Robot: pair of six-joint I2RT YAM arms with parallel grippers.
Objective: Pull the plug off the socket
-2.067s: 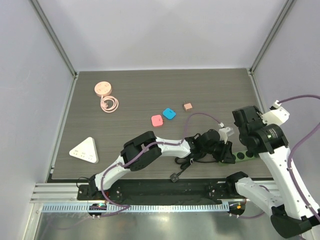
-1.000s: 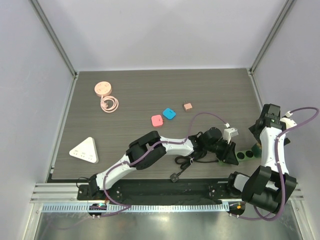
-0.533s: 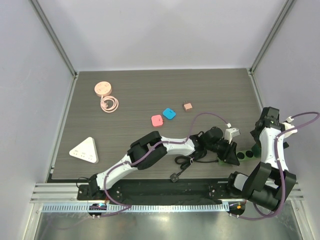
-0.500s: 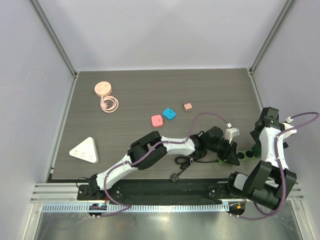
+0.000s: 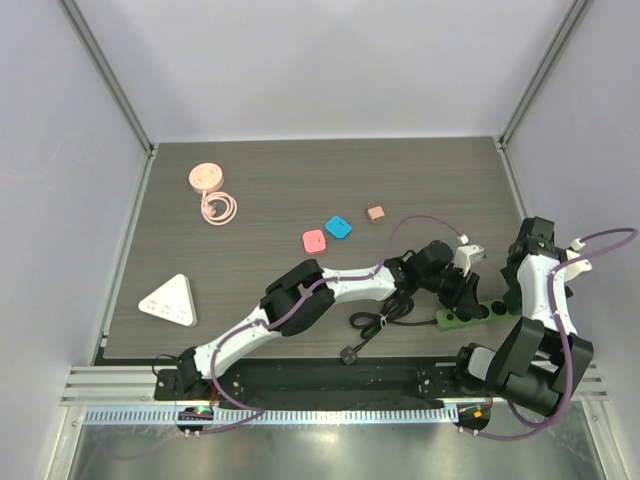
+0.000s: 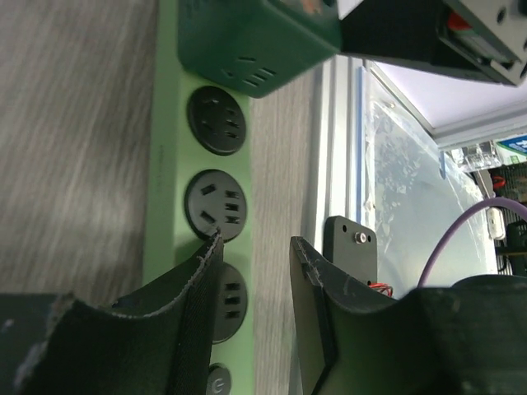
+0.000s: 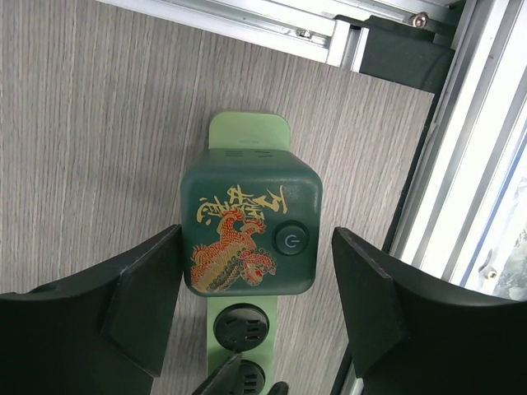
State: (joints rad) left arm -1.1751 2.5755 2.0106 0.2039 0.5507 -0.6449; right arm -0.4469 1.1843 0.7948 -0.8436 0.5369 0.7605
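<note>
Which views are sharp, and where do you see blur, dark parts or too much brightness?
Top external: even, soft light, sharp all over. Left wrist: the socket is sharp, the grain of the table is smeared, the left hand is dark, the area past the table edge is washed out. Right wrist: the print on the cube plug is crisp; the right hand is a dark silhouette.

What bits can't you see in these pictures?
Right wrist view: the plug cube hides its own prongs and the outlet beneath.
Left wrist view: the left gripper covers one end of the power strip.
Top view: the right arm covers the plug cube.
</note>
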